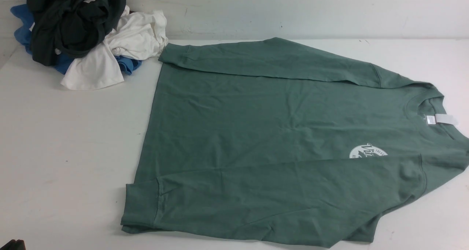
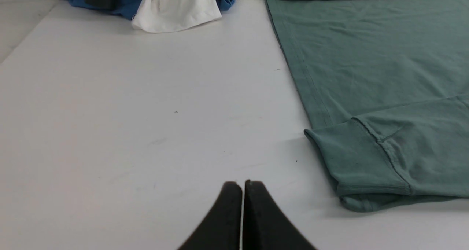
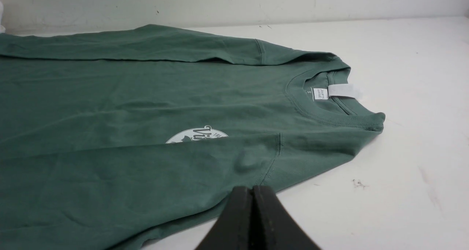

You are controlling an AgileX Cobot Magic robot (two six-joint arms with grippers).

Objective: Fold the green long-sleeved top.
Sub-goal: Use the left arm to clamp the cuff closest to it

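Left pincer (image 2: 242,186) and right pincer (image 3: 253,189) closed, empty: we spread them, pinch the top's (image 1: 278,132) hem (image 1: 154,114) corners, fold toward collar (image 1: 412,109).

Our left gripper (image 2: 242,186) has its jaws pressed together, gripping nothing; our right gripper (image 3: 253,189) matches. A dark sliver may be our left arm (image 1: 10,245).

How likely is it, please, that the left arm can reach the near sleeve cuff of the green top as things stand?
Probably yes. The shut left gripper sits over the table near the cuff of the green long-sleeved top, nothing between them; it must open first.
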